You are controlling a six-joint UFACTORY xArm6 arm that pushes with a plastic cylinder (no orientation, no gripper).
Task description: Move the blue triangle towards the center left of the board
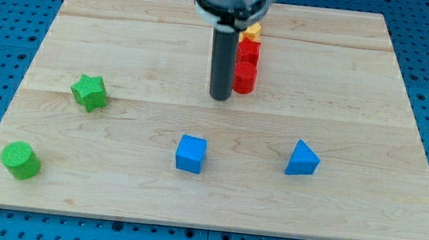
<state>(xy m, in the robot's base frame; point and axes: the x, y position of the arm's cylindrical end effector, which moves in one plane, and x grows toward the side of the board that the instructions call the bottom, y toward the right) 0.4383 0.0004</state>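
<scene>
The blue triangle (302, 159) lies on the wooden board (112, 181) at the view's lower right of centre. My tip (219, 97) stands near the middle of the board, above and to the left of the triangle, well apart from it. A blue cube (191, 153) lies below the tip, left of the triangle.
Two red blocks (246, 66) sit stacked in a line just right of the rod, with a yellow block (251, 33) behind them, partly hidden. A green star (90, 92) lies at the view's left. A green cylinder (20, 159) sits at the lower left corner.
</scene>
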